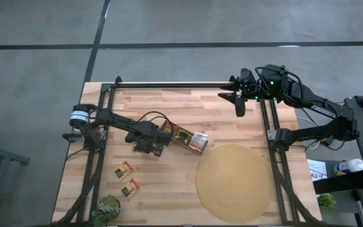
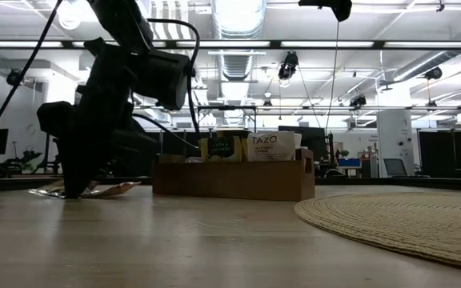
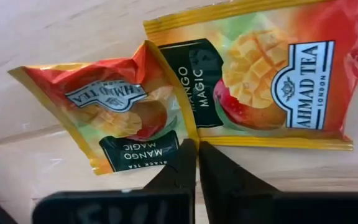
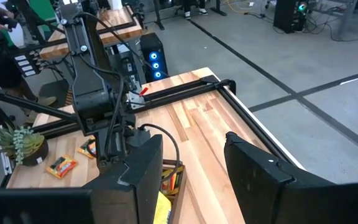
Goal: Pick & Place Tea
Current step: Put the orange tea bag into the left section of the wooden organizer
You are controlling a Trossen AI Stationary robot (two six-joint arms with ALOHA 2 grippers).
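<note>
Two orange-red tea sachets lie side by side on the wooden table under my left gripper (image 3: 196, 163). The gripper is shut on the smaller-looking, crumpled sachet (image 3: 120, 115). The other sachet (image 3: 253, 78) lies flat beside it, touching or slightly overlapped at the edge. In the high view my left gripper (image 1: 147, 144) stands just left of the brown wooden box (image 1: 183, 137), which holds upright sachets (image 2: 272, 146). Two more sachets (image 1: 123, 170) (image 1: 130, 188) lie nearer the front left. My right gripper (image 4: 194, 144) hangs open high over the table's far right. My left gripper pinches the crumpled sachet's side edge (image 3: 188, 138), near one corner, between its two fingertips. The fingers come from above, pointing down. The sachet rests on the table, and its pinched side is buckled up next to the flat sachet.
A big round tan mat (image 1: 233, 183) covers the front right of the table. A small potted plant (image 1: 106, 209) stands at the front left corner. Black frame rails (image 1: 169, 84) run along the table's far, left and right sides.
</note>
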